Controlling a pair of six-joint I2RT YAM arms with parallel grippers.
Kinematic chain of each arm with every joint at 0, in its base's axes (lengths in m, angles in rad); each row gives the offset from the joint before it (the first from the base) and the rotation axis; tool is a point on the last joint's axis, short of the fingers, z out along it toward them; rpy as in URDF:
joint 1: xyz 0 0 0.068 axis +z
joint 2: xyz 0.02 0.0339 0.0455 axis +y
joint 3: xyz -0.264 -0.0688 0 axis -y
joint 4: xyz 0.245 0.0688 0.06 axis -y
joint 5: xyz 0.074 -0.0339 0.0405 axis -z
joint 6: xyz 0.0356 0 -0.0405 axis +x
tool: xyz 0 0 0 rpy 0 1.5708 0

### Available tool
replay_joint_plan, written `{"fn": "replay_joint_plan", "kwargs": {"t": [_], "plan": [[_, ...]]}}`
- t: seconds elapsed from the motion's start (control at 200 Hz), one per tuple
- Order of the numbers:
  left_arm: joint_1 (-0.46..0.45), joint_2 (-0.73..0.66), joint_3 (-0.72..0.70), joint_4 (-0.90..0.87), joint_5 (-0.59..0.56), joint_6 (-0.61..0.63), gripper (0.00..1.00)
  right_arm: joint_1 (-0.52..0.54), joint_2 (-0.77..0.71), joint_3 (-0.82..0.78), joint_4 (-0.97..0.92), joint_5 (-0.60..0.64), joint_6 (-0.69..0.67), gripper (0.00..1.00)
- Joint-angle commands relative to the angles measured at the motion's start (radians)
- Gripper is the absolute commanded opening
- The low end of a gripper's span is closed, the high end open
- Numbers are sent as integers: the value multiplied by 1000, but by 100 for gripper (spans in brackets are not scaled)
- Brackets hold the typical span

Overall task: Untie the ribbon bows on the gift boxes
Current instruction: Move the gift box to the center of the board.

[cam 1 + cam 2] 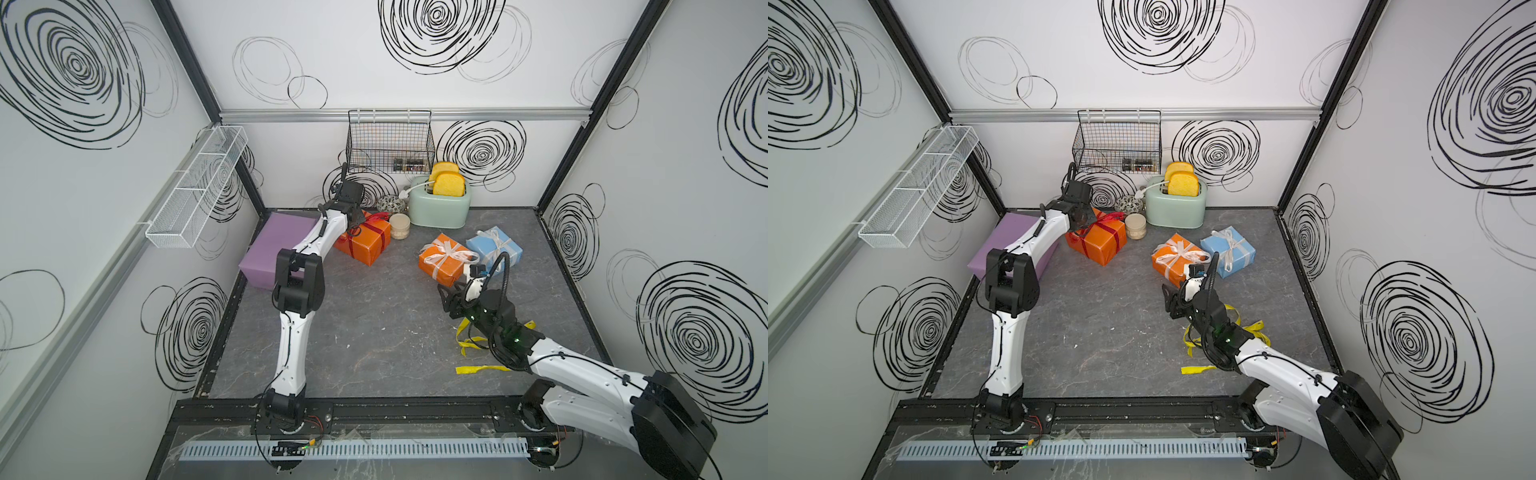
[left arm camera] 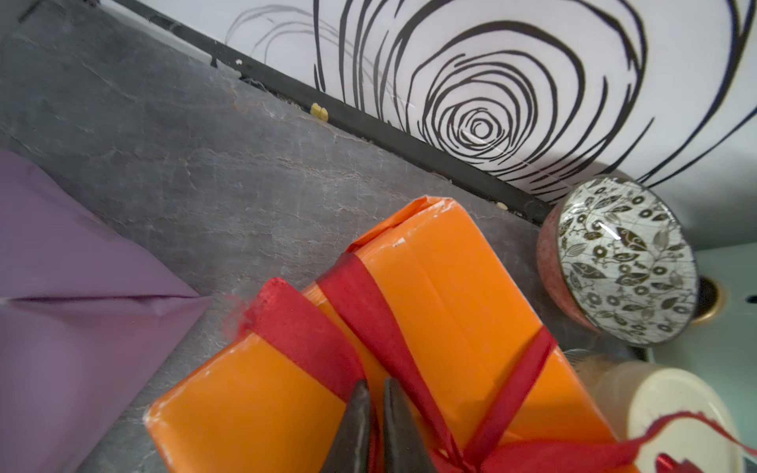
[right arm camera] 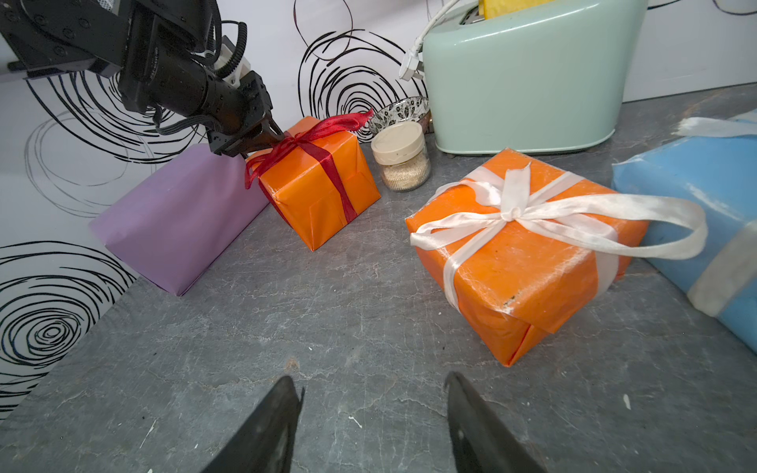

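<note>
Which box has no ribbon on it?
The lilac box: its paper is bare. The orange box at the left gripper has a red ribbon; the other orange box and the blue box have white ribbons.

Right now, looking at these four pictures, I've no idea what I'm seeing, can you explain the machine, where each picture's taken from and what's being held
This is a robot with two white arms at a grey table, each ending in a two-fingered gripper. Two pictures look down on the whole scene; the other two come from a camera on each wrist. On the table stand a lilac box, a larger orange box with a red ribbon, a smaller orange box and a blue box, both tied with white ribbons, plus a toaster, jar and bowl. A yellow ribbon lies loose by the right arm. The left gripper is pinched on the red ribbon; the right gripper is open and empty.
</note>
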Motion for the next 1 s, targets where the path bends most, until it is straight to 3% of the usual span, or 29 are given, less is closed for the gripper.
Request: {"fn": "replay_joint_plan", "kwargs": {"t": [0.0, 0.54, 0.996], "plan": [[-49, -52, -105, -12, 0, -1, 10, 3, -8, 31, 15, 17, -3, 60], [-178, -401, -625, 136, 89, -81, 7, 3, -46, 15, 9, 20, 6, 59], [-503, -734, -1042, 294, 84, -218, 11, 0, -63, 8, -6, 52, 31, 59]]}}
